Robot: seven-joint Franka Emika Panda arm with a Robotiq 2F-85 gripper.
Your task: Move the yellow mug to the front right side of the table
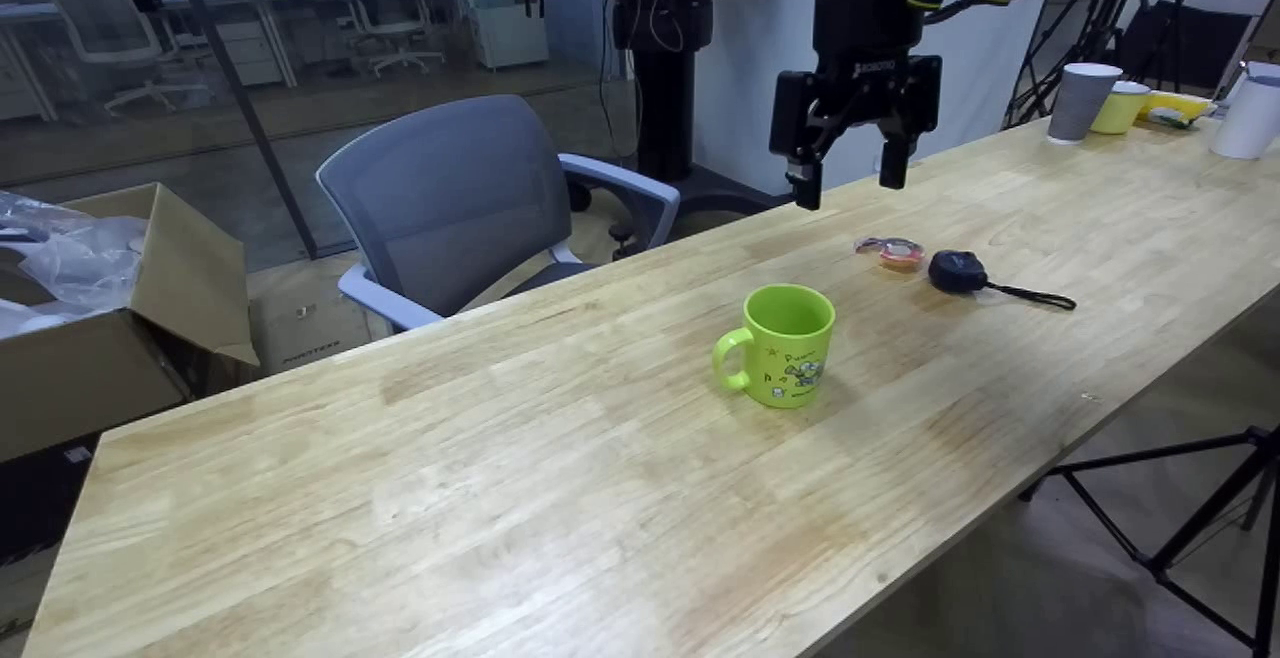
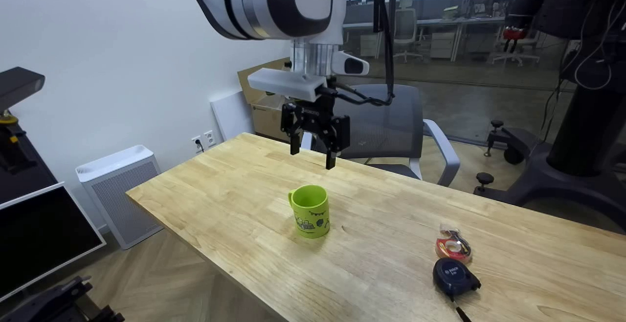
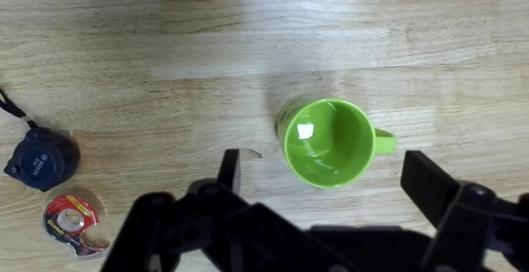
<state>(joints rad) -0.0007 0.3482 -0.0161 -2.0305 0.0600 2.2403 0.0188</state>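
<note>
The yellow mug (image 1: 785, 358) is lime green-yellow with cartoon prints and stands upright on the wood-grain table (image 1: 480, 498). It also stands on the table (image 2: 381, 268) in an exterior view (image 2: 311, 214). My gripper (image 1: 850, 185) is open and empty, in the air above the table and higher than the mug; it shows so in an exterior view (image 2: 313, 157) too. In the wrist view the mug (image 3: 330, 144) appears between and slightly ahead of the open fingertips (image 3: 320, 162). Its handle points toward the right finger. Nothing touches the mug.
A dark blue tape measure (image 1: 957, 271) with a strap and a red tape dispenser (image 1: 900, 255) lie beside each other, apart from the mug. A grey cup (image 1: 1083, 103), another yellow cup (image 1: 1122, 108), a yellow bowl (image 1: 1178, 104) and a white container (image 1: 1250, 118) stand at one table end. A chair (image 1: 450, 198) stands at the long edge.
</note>
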